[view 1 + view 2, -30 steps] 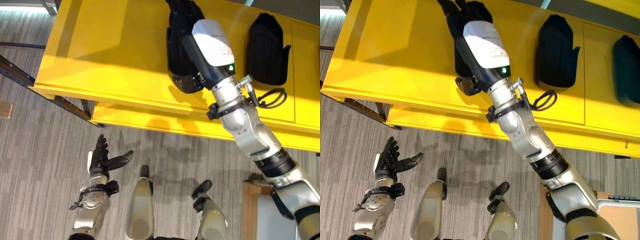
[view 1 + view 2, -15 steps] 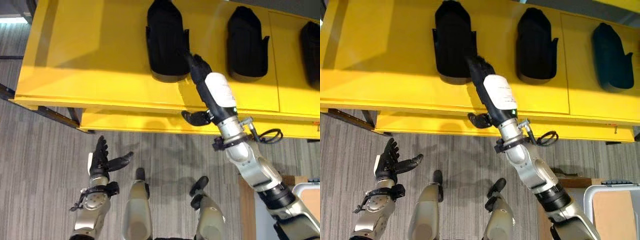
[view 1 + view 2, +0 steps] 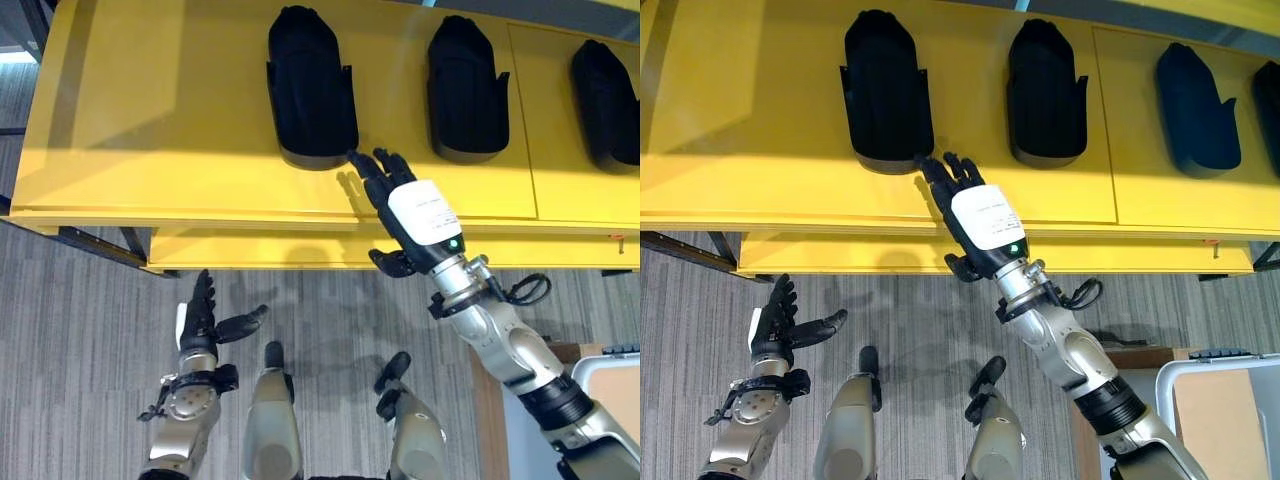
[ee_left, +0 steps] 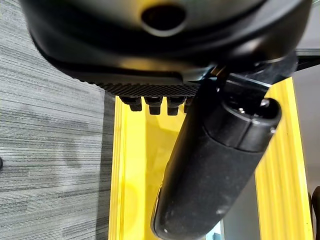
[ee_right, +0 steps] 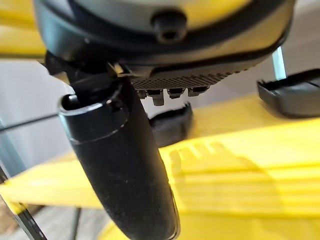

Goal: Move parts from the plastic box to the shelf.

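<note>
Both sets of fingers are spread and grasp nothing. The right hand [image 3: 412,212] reaches over the front part of the yellow shelf [image 3: 180,120], fingers straight, their tips just short of the near end of the leftmost black part [image 3: 310,90]; whether they touch it cannot be told. The left hand [image 3: 200,320] hangs low over the grey striped floor [image 3: 80,340], palm turned inward, fingers relaxed and thumb out, well apart from the shelf.

Three black parts lie flat on the shelf top in the left eye view, side by side with gaps between them: the leftmost one, a middle part [image 3: 466,90] and a right part [image 3: 605,100]. The right eye view shows the edge of a fourth part [image 3: 1273,110] further right. All are alike, long and rounded at the far end, lying lengthwise from front to back.

Left of the leftmost part the shelf top is a wide bare yellow stretch up to its left edge. A lower yellow ledge [image 3: 260,250] runs beneath the front lip. At the lower right, a pale-rimmed plastic box [image 3: 1215,410] stands beside a wooden edge; what it holds cannot be made out.
</note>
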Available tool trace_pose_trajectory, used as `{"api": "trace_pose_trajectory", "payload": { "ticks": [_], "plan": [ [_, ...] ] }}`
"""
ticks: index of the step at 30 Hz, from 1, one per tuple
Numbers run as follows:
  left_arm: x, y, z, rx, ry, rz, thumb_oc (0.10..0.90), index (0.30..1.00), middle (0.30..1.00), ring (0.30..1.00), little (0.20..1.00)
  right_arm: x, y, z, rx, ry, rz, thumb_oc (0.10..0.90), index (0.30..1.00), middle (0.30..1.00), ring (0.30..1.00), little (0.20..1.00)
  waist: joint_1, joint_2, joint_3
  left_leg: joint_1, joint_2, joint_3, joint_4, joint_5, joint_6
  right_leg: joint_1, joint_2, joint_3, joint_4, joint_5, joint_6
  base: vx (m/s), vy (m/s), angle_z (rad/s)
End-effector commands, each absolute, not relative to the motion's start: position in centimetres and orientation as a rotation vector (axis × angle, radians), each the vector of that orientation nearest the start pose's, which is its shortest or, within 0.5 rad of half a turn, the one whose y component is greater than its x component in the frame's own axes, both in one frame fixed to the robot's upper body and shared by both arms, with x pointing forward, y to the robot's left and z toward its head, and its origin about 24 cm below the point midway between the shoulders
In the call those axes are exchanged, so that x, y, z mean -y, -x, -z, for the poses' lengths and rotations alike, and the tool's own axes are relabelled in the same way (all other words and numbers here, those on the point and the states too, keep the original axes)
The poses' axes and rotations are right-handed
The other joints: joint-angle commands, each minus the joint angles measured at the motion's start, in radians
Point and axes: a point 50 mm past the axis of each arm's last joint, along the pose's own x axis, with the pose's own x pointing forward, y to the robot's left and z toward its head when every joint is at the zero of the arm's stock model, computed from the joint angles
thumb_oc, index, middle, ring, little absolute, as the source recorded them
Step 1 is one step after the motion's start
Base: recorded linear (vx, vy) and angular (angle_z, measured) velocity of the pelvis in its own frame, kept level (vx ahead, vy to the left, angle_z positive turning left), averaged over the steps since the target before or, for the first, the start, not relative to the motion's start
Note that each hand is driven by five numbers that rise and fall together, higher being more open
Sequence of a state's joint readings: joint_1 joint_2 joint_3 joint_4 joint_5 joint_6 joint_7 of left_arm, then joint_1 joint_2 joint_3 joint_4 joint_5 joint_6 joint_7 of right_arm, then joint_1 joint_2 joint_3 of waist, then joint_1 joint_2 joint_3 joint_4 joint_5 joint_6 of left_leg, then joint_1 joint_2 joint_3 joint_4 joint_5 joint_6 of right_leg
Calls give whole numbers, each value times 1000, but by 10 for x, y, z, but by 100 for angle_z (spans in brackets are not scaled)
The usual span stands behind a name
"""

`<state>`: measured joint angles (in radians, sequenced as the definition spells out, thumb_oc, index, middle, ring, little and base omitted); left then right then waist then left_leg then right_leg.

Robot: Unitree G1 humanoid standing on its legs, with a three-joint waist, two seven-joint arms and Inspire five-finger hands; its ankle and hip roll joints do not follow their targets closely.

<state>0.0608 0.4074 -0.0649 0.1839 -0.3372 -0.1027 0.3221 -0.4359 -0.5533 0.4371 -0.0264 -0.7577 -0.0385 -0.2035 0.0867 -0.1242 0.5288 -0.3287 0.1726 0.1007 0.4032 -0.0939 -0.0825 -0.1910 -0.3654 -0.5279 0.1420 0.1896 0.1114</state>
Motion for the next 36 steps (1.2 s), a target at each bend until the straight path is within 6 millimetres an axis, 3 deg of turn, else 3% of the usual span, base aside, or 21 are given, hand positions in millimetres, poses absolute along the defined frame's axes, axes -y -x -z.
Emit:
{"api": "trace_pose_trajectory", "payload": {
  "ticks": [1, 14, 36],
  "plan": [
    [-252, -227, -35, 2, -126, -363, 900, 1000, 1000, 1000, 1000, 106, -294, -177, 862, 1257, -106, 900, 1000, 1000, 1000, 1000, 18, -15, -94, 111, -12, 27, -195, 74, 23, 31, -99, 18, 80, 32, 137, 0, 0, 0],
    [-252, -225, -32, -8, -120, -356, 900, 1000, 1000, 1000, 1000, 98, -314, -149, 721, 1280, -162, 900, 1000, 1000, 1000, 1000, 43, -15, -88, 104, -17, 21, -200, 77, 24, 42, -100, 3, 74, 45, 141, 0, 0, 0],
    [-252, -225, -32, -10, -111, -336, 900, 1000, 1000, 1000, 1000, 76, -333, -147, 663, 1236, -203, 900, 1000, 1000, 1000, 1000, 86, -9, -65, 73, -25, 4, -186, 78, 30, 42, -103, -14, 73, 56, 139, 3, 1, 1]
  ]
}}
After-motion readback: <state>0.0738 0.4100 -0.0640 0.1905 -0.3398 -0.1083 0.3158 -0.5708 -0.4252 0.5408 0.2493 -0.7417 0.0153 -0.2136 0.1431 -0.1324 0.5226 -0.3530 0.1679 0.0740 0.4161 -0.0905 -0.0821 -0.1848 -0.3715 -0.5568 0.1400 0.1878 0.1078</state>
